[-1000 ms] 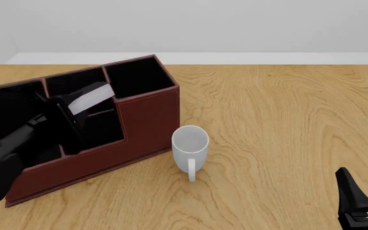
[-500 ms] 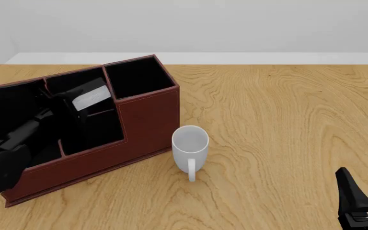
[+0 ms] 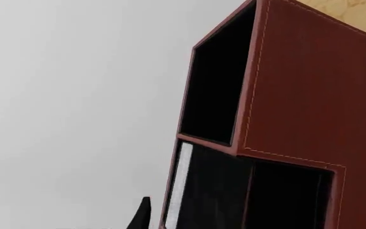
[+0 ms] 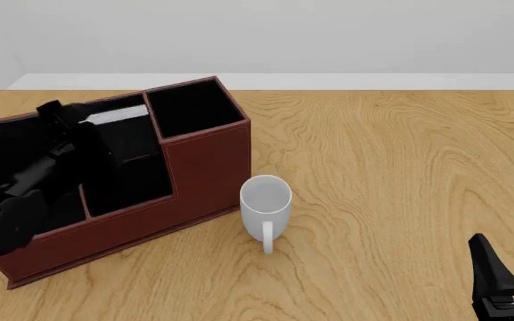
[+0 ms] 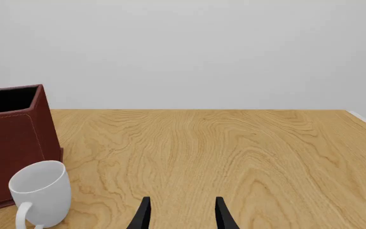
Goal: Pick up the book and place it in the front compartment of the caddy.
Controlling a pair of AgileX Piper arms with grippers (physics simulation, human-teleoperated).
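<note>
Front view, left arm [image 4: 25,194] angled over caddy [image 4: 205,170], its end effector grip indiscernible, right end effector [image 5: 179,214] parted, empty

Wooden table [image 4: 400,174] bears caddy [image 4: 208,167] and mug [image 4: 266,200].

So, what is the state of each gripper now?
Left gripper: cannot be told; book already in the caddy.
Right gripper: open, empty.

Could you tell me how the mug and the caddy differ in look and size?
The mug is white, round and small; the caddy is dark red-brown, boxy and much bigger. The mug has one hollow and a handle; the caddy has several black-lined compartments. Both stand upright, open-topped, on the table.
</note>
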